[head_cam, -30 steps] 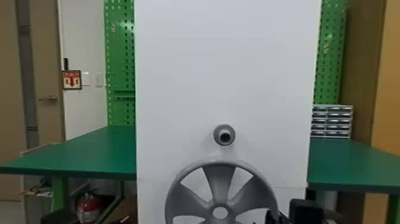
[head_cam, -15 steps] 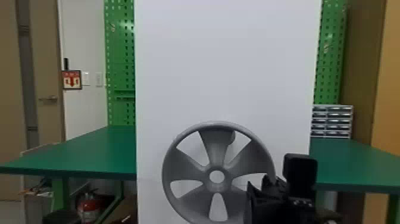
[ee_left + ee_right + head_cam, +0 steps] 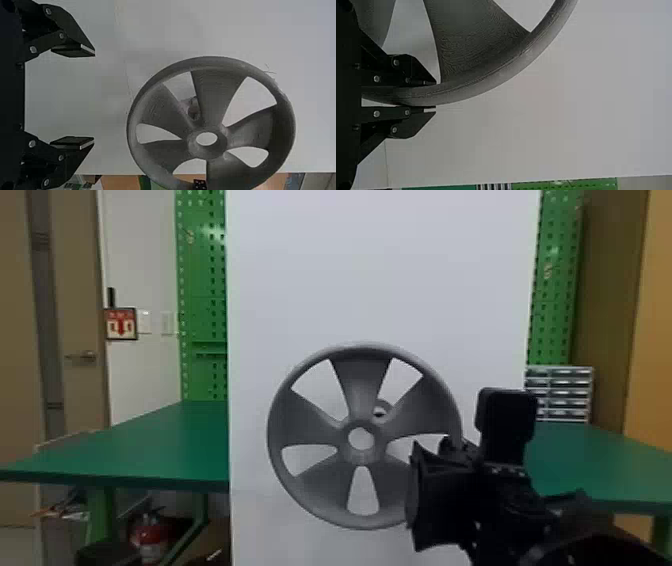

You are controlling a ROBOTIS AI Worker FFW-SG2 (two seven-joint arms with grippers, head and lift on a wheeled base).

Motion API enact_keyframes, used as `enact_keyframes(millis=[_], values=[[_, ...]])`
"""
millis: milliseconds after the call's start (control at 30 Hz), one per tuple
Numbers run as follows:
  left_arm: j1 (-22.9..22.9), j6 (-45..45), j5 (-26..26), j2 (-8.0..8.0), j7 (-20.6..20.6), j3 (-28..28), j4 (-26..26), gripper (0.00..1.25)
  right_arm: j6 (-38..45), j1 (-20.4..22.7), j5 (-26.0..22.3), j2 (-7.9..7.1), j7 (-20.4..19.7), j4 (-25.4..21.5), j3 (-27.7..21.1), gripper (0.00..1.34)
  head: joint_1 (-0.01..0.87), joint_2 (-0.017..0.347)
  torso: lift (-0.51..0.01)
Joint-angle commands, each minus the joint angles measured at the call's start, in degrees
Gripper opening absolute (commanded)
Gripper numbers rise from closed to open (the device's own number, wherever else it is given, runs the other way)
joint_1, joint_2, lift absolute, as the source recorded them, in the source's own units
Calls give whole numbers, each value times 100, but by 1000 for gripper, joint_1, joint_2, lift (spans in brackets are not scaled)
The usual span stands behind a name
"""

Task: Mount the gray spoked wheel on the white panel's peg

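The right gripper (image 3: 435,96) is clenching the wheel's rim, one finger lying inside, one outside; the wheel (image 3: 310,420) is standing upright before the panel (image 3: 425,290), the peg (image 3: 385,406) peeking between spokes. It's looking stiff and fairly light, probably plastic, so the rim is serving as a sound hold, though one-sided weight may be twisting it. The right arm is leaning in from lower right. The left gripper (image 3: 94,96) is gaping, gripping nothing, pointing panelward.

Peg (image 3: 384,408) partly hidden behind wheel (image 3: 361,385); wheel partly hidden behind right tool (image 3: 417,490); white panel (image 3: 375,280) cut off above.
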Motion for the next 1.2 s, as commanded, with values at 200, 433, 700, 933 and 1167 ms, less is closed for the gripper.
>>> enact_keyframes(millis=[200,433,700,933,1167], values=[[-6,7,-4,3,0,-4,0,781,352,-135,-213,-9,-80,-328,-180,169,123,-8,-408],[-15,24,-39,3,0,-40,0,781,475,-205,-249,-35,-80,-442,-224,169,123,-8,-408],[-24,24,-39,3,0,-40,0,781,492,-187,-240,-53,-80,-451,-276,169,123,-8,-408],[-33,24,-39,3,0,-48,0,781,492,-187,-231,-62,-80,-451,-294,169,123,-8,-408],[-42,24,-48,3,0,-48,0,781,492,-187,-213,-53,-80,-424,-276,169,123,-8,-408]])
